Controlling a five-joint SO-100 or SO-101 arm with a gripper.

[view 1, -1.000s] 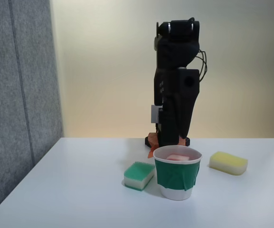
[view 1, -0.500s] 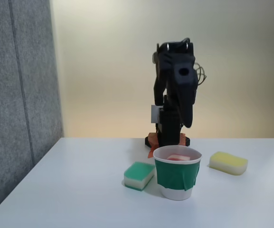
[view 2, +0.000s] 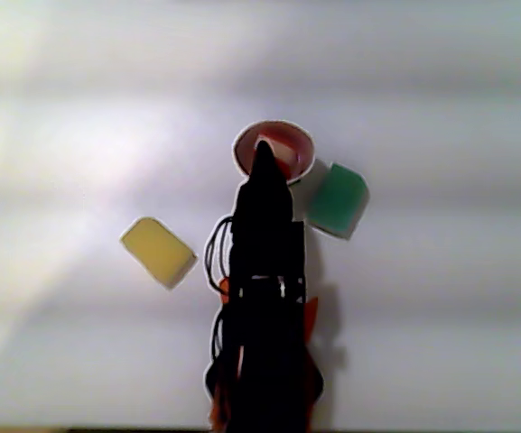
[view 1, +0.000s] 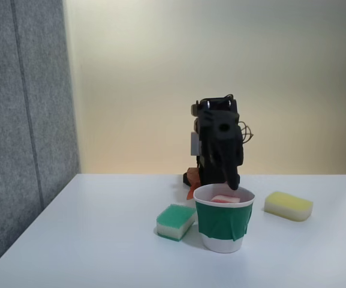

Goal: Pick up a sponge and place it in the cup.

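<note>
— Since the sponge [view 1: 224,198] already sits inside the cup [view 1: 223,225], red top showing just under the rim in the fixed view, is the job done?
— Looks placed, as a judgement. From above, the red also shows inside the cup's [view 2: 274,149] white rim, beside the gripper [view 2: 264,152] tip.
— So what is left?
— Nothing with the sponge. The arm [view 1: 218,144] is folded low behind the cup, the gripper [view 1: 234,182] pointing down just at the cup's back edge. It would only need to clear off.
— Gripper state?
— Cannot tell. It is a dark shape in both views and the jaws do not separate out. Nothing visibly held.
— Other sponges?
— Green sponge [view 1: 175,221] on the table [view 1: 101,240] just beside the cup, on its left in the fixed view; from above the green sponge [view 2: 336,199] lies at the cup's right. Yellow sponge [view 1: 288,206] well apart on the right; from above the yellow sponge [view 2: 158,252] lies at the left.
— Any brands, labels, writing?
— None readable. The cup has a plain dark-green band and no print; the sponges are unmarked.
</note>
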